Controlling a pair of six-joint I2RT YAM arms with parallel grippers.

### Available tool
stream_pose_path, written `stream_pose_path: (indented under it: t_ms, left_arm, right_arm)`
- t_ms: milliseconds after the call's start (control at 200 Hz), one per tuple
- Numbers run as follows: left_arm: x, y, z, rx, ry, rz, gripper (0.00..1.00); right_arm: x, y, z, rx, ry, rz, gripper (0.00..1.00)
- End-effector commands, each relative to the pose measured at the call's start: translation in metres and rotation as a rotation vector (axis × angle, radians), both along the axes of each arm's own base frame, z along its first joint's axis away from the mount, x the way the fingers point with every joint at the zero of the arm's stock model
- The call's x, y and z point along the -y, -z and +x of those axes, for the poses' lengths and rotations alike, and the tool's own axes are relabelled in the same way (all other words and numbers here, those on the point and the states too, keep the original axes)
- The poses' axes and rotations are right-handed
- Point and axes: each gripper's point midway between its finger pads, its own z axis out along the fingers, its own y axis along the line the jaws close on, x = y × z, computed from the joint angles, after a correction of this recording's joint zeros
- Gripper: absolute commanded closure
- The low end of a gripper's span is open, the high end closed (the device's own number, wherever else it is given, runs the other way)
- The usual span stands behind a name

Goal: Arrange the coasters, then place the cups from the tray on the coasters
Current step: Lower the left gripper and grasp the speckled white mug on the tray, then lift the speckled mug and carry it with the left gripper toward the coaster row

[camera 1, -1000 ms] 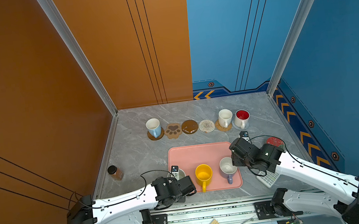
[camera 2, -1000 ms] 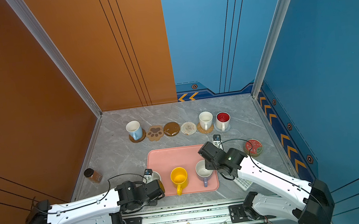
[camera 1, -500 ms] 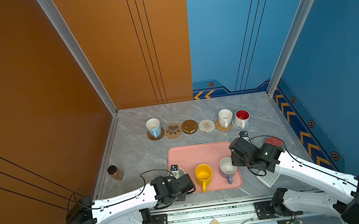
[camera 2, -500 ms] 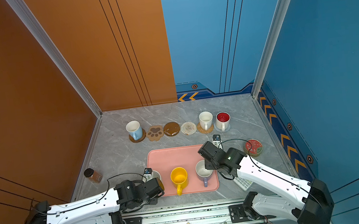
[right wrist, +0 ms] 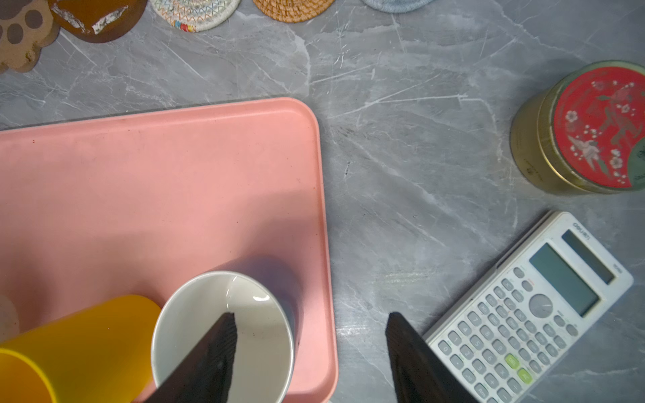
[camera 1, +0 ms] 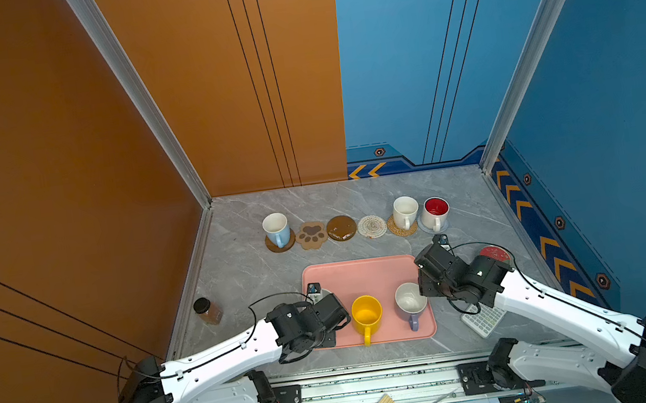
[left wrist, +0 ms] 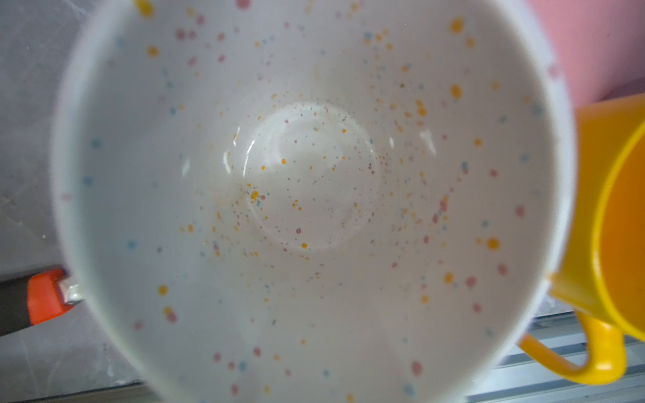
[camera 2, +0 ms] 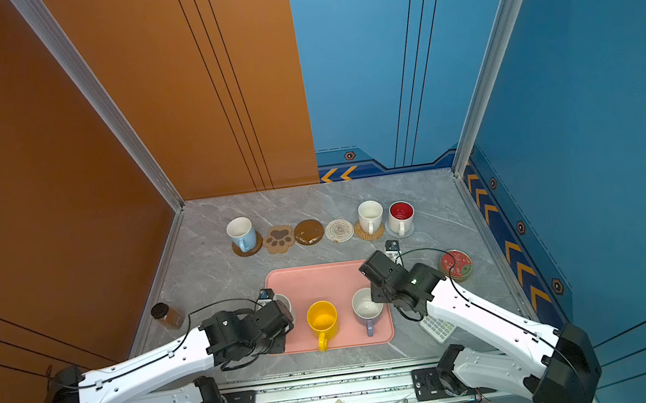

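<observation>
Left wrist view: pink tray (left wrist: 593, 42) with speckled white mug (left wrist: 314, 192) at its left edge, rim wall pinched in the narrowly closed left gripper (camera 1: 328, 310). Right gripper (right wrist: 310, 315) stood part open above the lavender mug (right wrist: 265, 335). Glazed ceramic judged stiff, slick, breakable; rim-wall pinch suited

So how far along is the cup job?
Done: six coasters in a row; light blue cup, white cup, red-lined cup seated. In hand: left jaws shut, apparently on speckled cup; right jaws open and empty above lavender cup. Left: those plus yellow cup.
</observation>
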Motion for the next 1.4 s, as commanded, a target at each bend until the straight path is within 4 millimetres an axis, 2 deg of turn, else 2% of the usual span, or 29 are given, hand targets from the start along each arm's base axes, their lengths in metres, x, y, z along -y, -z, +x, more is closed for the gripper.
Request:
stream_pose_path:
  t_ms: [0,185,205,310,340,350,376,551,851,1107,1397]
  left_arm:
    - [0.011,-0.024,0.021,0.054,0.004,-0.036,1.0]
    - [0.016,-0.039,0.047,0.083,-0.031,-0.035,1.0]
    - [0.016,-0.041,0.05,0.087,-0.035,-0.034,1.0]
    - [0.015,-0.052,0.07,0.107,-0.052,-0.031,1.0]
    - [0.013,-0.049,0.074,0.1,-0.053,-0.02,1.0]
    - [0.016,-0.058,0.079,0.115,-0.055,-0.036,1.0]
    - [0.017,-0.063,0.085,0.12,-0.056,-0.043,1.0]
    - [0.02,-0.078,0.122,0.131,-0.043,-0.039,1.0]
    - [0.024,-0.082,0.187,0.147,-0.068,-0.061,1.0]
    - [0.014,-0.088,0.235,0.173,-0.093,-0.056,1.0]
    - [0.006,-0.072,0.279,0.154,-0.118,-0.038,1.0]
  right_arm:
    - [-0.003,-0.009,0.007,0.01,-0.016,0.012,0.33]
    - [-0.003,-0.015,0.011,0.02,-0.019,0.024,0.33]
    - [0.004,-0.015,0.015,0.021,0.009,0.027,0.33]
    - [0.005,-0.014,0.018,0.016,0.016,0.043,0.33]
    - [0.005,-0.015,0.019,0.017,0.017,0.049,0.33]
    - [0.004,-0.015,0.02,0.017,0.017,0.051,0.33]
    - [0.005,-0.015,0.021,0.016,0.018,0.053,0.33]
    - [0.003,-0.016,0.028,0.013,0.017,0.064,0.33]
    - [0.005,-0.02,0.039,0.012,0.027,0.072,0.34]
    - [0.009,-0.022,0.046,0.009,0.041,0.082,0.33]
    - [0.01,-0.021,0.052,-0.003,0.05,0.078,0.34]
